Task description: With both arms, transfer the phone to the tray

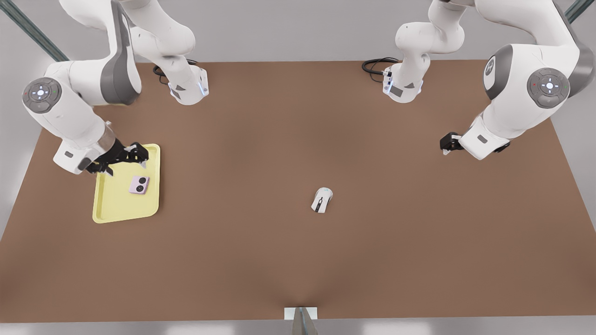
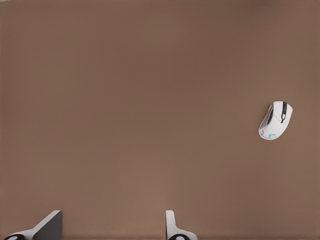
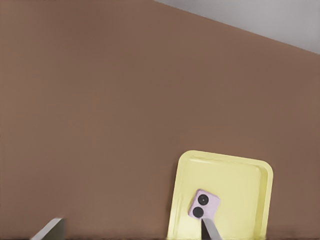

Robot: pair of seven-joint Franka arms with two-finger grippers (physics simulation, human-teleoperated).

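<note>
At middle left of the front view: phone [image 1: 139, 184] flat in tray [image 1: 106, 210], right gripper [image 1: 125, 163] spread, empty, just above. Left gripper [image 1: 447, 142] spread, waiting at right. Placement apparently done; next, withdrawing both.

Surface [image 1: 288, 260]: plain brown, matte, wide and rectangular.
Walls [image 1: 288, 28]: pale grey, bare, beyond the far edge of the surface.
Struts [image 1: 32, 32]: dark green-grey diagonal bars in both upper corners of the front view.
Bracket [image 1: 301, 316]: small white-and-grey piece at the middle of the near edge.
Light: soft and even, with faint shadows.
</note>
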